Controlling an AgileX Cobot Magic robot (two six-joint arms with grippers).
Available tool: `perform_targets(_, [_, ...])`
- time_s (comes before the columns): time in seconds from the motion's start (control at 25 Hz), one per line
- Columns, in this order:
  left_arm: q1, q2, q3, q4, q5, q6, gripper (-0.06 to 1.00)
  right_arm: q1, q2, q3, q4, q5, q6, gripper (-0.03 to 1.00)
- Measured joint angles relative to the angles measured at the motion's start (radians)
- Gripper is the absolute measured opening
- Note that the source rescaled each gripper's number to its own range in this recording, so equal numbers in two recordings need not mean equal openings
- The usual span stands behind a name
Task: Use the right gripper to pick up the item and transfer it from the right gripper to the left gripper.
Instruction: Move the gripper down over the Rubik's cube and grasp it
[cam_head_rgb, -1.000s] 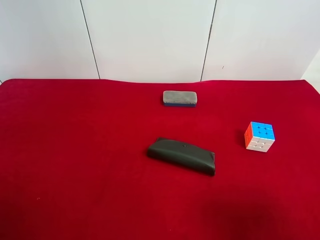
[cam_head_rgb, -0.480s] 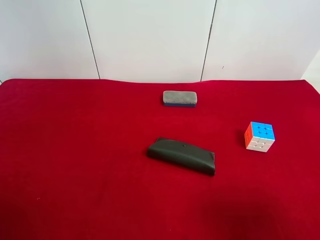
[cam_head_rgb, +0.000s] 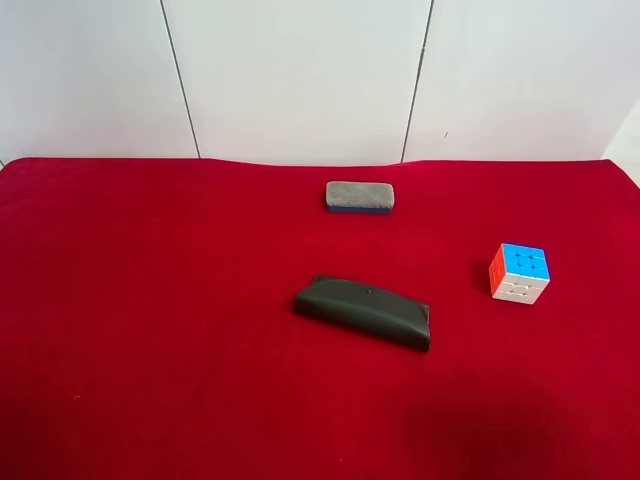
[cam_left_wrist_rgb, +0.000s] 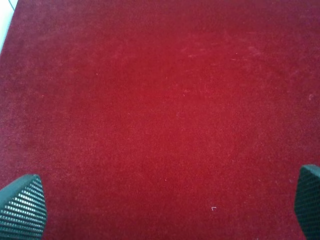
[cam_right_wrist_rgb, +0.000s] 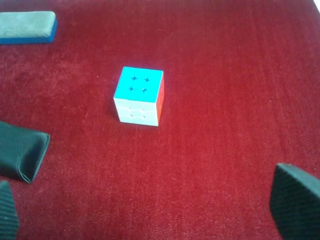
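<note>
The puzzle cube (cam_head_rgb: 519, 273) sits on the red cloth at the right in the exterior high view, blue face up, orange and white sides showing. In the right wrist view the cube (cam_right_wrist_rgb: 139, 96) lies ahead of my right gripper (cam_right_wrist_rgb: 150, 212). That gripper is open and empty, its two black fingertips (cam_right_wrist_rgb: 295, 202) far apart at the frame's corners, well short of the cube. My left gripper (cam_left_wrist_rgb: 165, 205) is open and empty over bare red cloth. Neither arm shows in the exterior high view.
A long dark case (cam_head_rgb: 363, 311) lies mid-table, and its end shows in the right wrist view (cam_right_wrist_rgb: 20, 150). A grey-topped eraser block (cam_head_rgb: 360, 196) lies farther back, also in the right wrist view (cam_right_wrist_rgb: 27, 26). White wall panels stand behind the table.
</note>
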Motion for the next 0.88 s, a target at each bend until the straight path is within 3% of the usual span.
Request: perform_targets(0.88, [0.000,0.000,0.000,0.000,0.000,0.000,1.00,0.000,0.000,0.000,0.000,0.000,0.000,1.00])
